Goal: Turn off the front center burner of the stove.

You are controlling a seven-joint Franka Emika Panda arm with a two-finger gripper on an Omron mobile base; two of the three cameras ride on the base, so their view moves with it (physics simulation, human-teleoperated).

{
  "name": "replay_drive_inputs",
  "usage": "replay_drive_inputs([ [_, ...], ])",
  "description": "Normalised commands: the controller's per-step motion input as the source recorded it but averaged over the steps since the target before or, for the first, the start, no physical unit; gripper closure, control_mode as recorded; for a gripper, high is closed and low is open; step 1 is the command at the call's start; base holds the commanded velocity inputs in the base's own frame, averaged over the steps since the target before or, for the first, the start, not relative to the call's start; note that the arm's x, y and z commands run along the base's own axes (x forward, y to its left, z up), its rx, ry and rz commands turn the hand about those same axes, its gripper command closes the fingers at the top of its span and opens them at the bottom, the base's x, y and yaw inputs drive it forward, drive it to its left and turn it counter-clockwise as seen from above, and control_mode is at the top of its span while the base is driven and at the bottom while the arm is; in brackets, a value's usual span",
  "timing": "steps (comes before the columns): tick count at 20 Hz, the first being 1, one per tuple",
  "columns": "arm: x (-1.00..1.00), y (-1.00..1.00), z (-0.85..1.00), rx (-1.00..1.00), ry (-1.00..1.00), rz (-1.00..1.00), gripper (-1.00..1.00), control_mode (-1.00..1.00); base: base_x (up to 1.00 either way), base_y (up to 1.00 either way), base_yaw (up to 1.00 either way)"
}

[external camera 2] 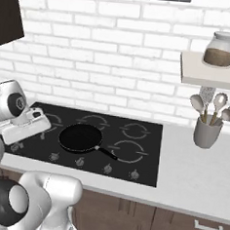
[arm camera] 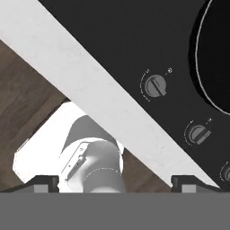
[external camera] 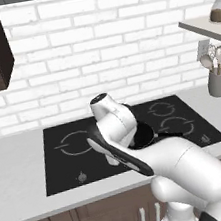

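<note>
Arm bent low over the stove's front edge; jaws spread apart, apparently empty.

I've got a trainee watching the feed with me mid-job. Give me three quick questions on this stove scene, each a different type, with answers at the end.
1. True or false: the frying pan sits on the stove.
2. Multiple choice: the utensil cup holding spoons stands (A) on the stove, (B) on the counter right of the stove, (C) on the shelf.
3. Fill in: the jar rests on the ____ above the counter.

Key
1. True; the pan lies on the black glass, its handle pointing toward the front right.
2. B; it stands on the grey counter, under the shelf.
3. Shelf.
</note>
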Motion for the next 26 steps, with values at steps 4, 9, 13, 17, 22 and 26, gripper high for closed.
replay_drive_inputs([
  [4,0.1,0.0,-0.41,-0.06,0.09,0.06,-1.0,-1.0,0.0,0.0,0.0],
  [9,0.22,0.0,-0.29,-0.04,0.03,0.03,-1.0,-1.0,0.0,0.0,0.0],
  [13,0.22,0.0,-0.2,-0.02,0.0,0.02,-1.0,-1.0,0.0,0.0,0.0],
  [17,0.03,-0.07,-0.19,0.0,0.0,0.05,-1.0,-1.0,0.0,0.0,0.0],
  [22,0.0,0.0,-0.25,-0.01,0.0,0.04,-1.0,-1.0,0.0,0.0,0.0],
  [26,0.03,0.0,-0.33,-0.02,0.0,0.07,-1.0,-1.0,0.0,0.0,0.0],
])
